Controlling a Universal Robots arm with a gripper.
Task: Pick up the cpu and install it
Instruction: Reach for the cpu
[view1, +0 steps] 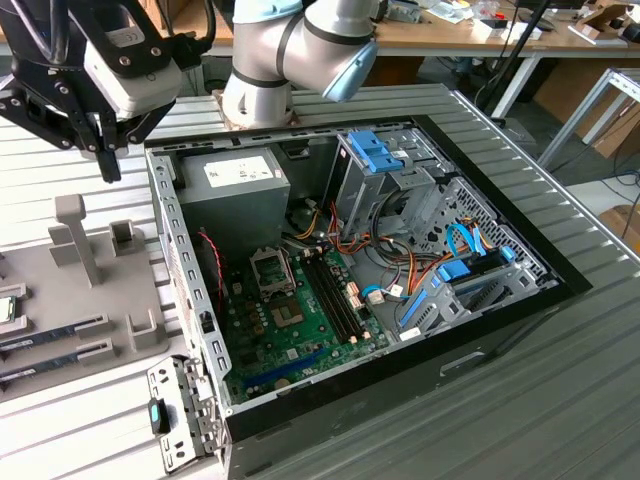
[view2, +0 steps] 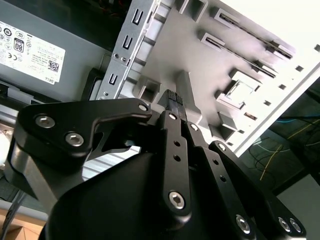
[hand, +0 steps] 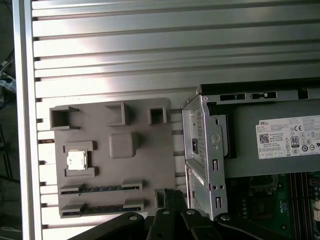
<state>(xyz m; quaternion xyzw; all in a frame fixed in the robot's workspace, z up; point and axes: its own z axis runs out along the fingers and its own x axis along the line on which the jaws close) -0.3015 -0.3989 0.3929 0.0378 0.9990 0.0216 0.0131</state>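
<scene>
cpu (hand: 76, 160) sits in its grey tray (hand: 150, 165) pocket on the counter (hand: 150, 50), tray just beside the PC case (hand: 200, 150). Gripper (view2: 173, 96) hovers over tray, fingers together, empty; I'd say needs opening & squaring over chip edges.

Wooden workbench (view1: 450, 35) behind (perhaps cluttered), grey floor (view1: 600, 195).

White label (hand: 288, 138) w/ small print, cert marks, on grey PSU (hand: 250, 162)

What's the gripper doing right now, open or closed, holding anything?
Gripper: closed, holding nothing. The chip sits in the grey tray, apart from the gripper.
</scene>
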